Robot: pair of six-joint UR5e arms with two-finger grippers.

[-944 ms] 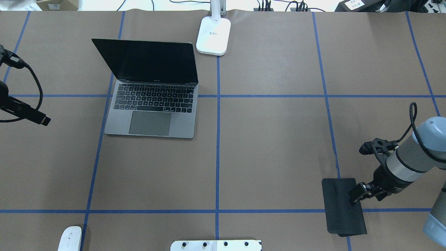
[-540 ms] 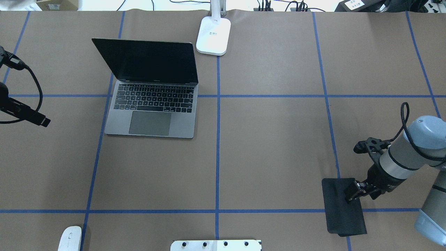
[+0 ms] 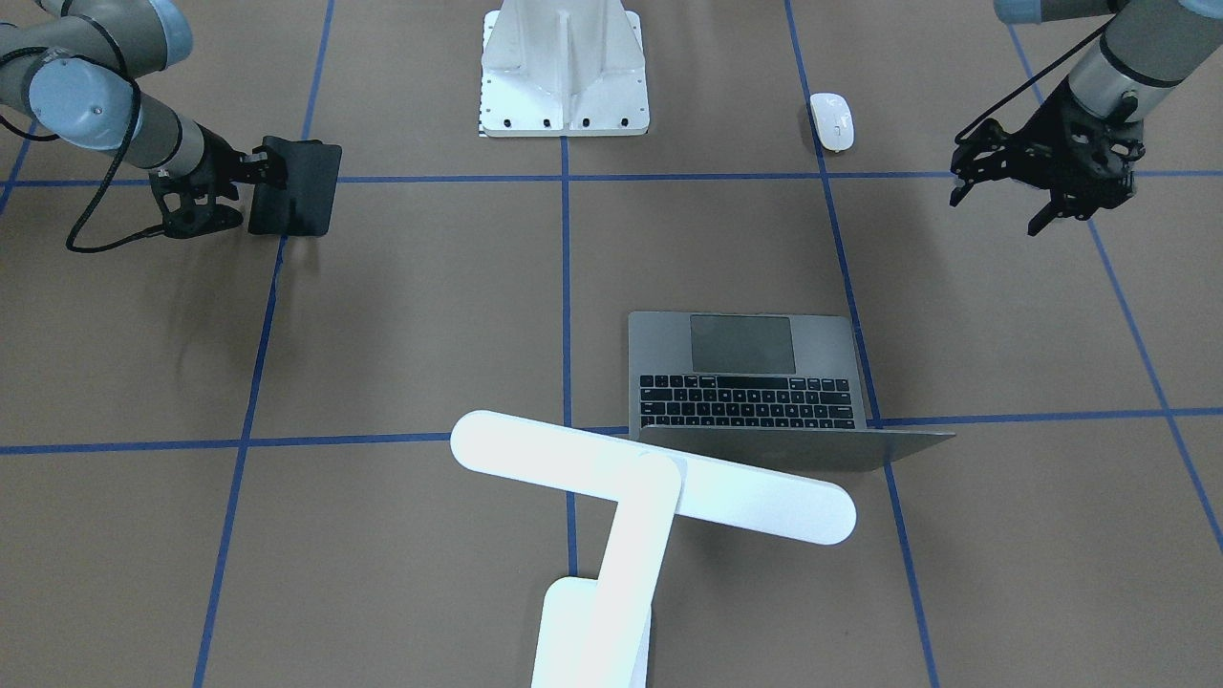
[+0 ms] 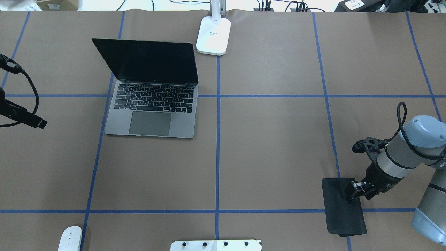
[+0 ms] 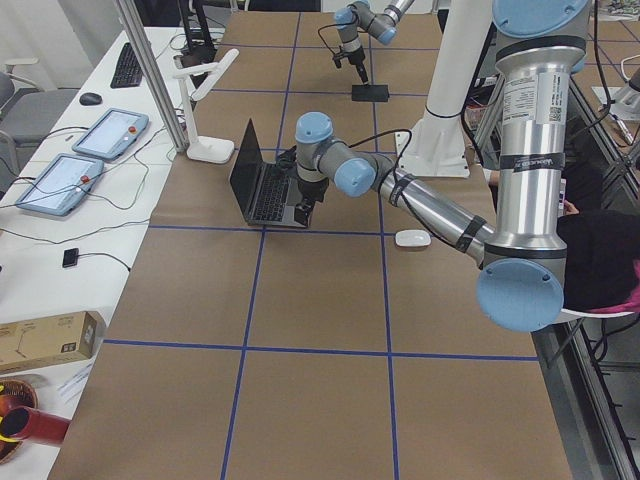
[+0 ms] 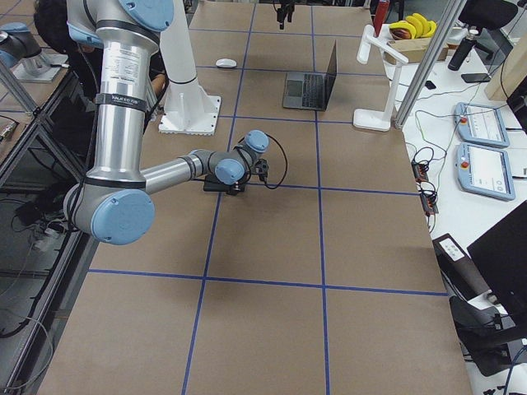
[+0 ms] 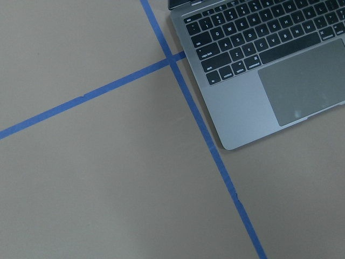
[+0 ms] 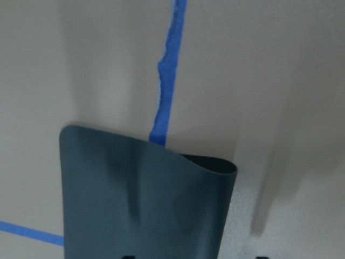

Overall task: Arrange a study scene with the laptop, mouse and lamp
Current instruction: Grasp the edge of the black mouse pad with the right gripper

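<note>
I can read only keyboard letters like Q, W, E, A, S on the laptop [image 7: 269,70]; the lamp's [image 4: 213,36] base print is illegible.

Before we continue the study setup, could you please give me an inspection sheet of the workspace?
Surface: brown-papered table, blue tape grid.
Job's things: laptop open, screen dark; mouse at the near edge, on the robot's left; lamp at the far edge, beside the laptop.
Clutter: black pad, one edge curled up; white pedestal.
Grippers: left gripper open, empty, hanging beside the laptop; right gripper, fingers open at the black pad's edge.
Cables: black cable looped at each wrist.
Surroundings: tablets and keyboard on a side table.
</note>
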